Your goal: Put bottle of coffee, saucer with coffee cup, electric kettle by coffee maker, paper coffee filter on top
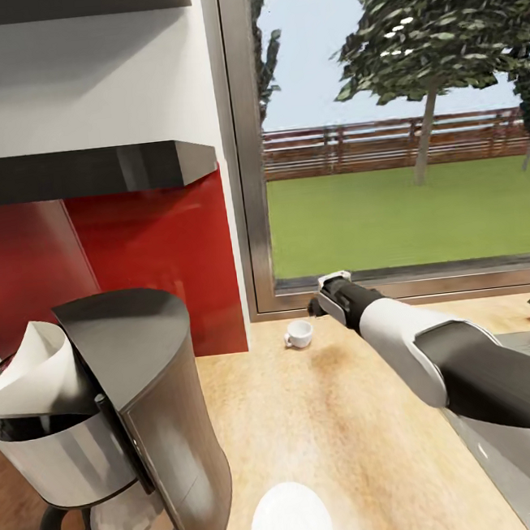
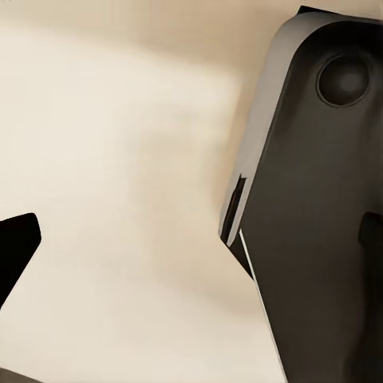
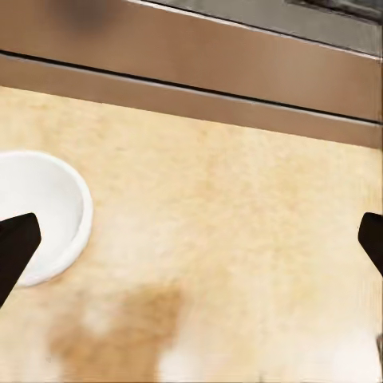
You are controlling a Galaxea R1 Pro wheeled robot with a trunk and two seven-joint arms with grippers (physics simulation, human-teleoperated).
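Right gripper (image 3: 191, 239): both dark fingertips sit at the far edges of the right wrist view with mostly bare wood between them, so the jaws are spread wide and hold nothing. It hangs over the countertop (image 1: 355, 419) near the window sill (image 1: 414, 286).

Cup (image 3: 36, 215): upright, rim up, under the left fingertip, its near wall reaching partly into the gap between the fingers. In the head view the cup (image 1: 298, 334) stands just beside the gripper (image 1: 324, 295), handle toward the coffee maker side; no contact visible.

Left gripper: a dark fingertip (image 2: 16, 251) shows at each edge of the left wrist view, the right one only faintly, so it is open. A dark robot part lies close in front of that camera.

Other items: saucer (image 1: 290, 522) flat on the countertop just beside the coffee maker (image 1: 143, 425), well apart from the cup. White paper filter (image 1: 32, 375) already sits in the machine's basket.

Judged step: pick up the cup for the saucer.

To do it well:
- Shift the right gripper sideways toward the cup until the cup wall lies well between the fingers.
- Lower before closing; a thin rim may slip or tip.
- Pinch one side of the wall, away from the handle.
- Lift straight, carry level, and set it on the centre of the saucer.
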